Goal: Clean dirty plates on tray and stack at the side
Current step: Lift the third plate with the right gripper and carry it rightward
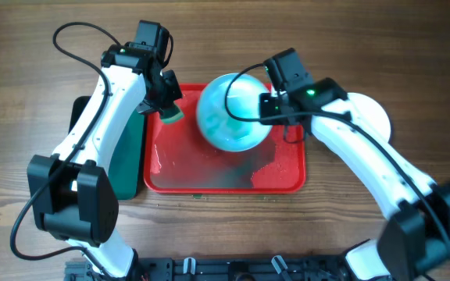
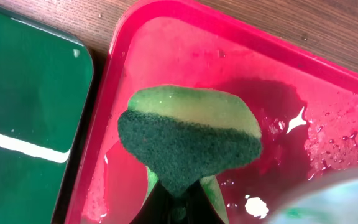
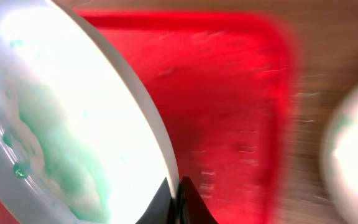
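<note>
A white plate (image 1: 231, 111) smeared with teal-green is held tilted over the back of the wet red tray (image 1: 225, 181). My right gripper (image 1: 273, 109) is shut on its right rim; in the right wrist view the plate (image 3: 73, 118) fills the left and my fingers (image 3: 178, 202) pinch its edge. My left gripper (image 1: 165, 105) is shut on a green sponge (image 1: 169, 115), held over the tray's back left corner, left of the plate. In the left wrist view the sponge (image 2: 188, 140) hangs over the tray (image 2: 353, 87). Another white plate (image 1: 369, 117) lies on the table right of the tray.
A dark green tray (image 1: 127, 164) lies along the red tray's left side, under my left arm; it also shows in the left wrist view (image 2: 23, 112). Water and foam streaks cover the red tray's floor. Wooden table surrounds everything.
</note>
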Controlling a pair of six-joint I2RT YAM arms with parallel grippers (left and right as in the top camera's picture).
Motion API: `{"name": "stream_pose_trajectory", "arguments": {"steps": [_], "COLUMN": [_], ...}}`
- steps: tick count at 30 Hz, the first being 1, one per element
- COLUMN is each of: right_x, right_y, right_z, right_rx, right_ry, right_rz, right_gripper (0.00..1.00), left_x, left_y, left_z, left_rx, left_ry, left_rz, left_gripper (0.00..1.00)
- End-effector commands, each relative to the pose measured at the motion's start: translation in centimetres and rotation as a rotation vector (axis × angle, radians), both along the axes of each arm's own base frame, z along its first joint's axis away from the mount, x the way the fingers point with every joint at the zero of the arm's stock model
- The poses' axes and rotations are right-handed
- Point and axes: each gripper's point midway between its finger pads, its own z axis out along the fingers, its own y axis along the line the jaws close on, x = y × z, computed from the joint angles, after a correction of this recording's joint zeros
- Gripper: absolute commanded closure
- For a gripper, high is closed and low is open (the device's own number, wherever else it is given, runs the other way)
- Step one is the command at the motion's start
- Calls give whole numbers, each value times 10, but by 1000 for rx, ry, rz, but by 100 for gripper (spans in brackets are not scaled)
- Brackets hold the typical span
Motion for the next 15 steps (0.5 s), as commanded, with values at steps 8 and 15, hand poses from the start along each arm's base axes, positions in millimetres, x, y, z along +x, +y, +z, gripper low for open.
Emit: {"name": "stream_pose_trajectory", "arguments": {"steps": [8,15], "right_x": [-8,-30], "right_y": [-48,-7], "right_z": [84,123], "right_rx": [-637,-787], "right_ry": [-418,-642], "right_rz": [-150,-65], "right_gripper": [96,96], "left_x": [-8,-5], "left_y": [-1,-2], "left_z": [-19,-18], "left_rx": [-14,-17], "left_ry": [37,23], "left_rz": [-14,-14], "left_gripper": [96,96]}}
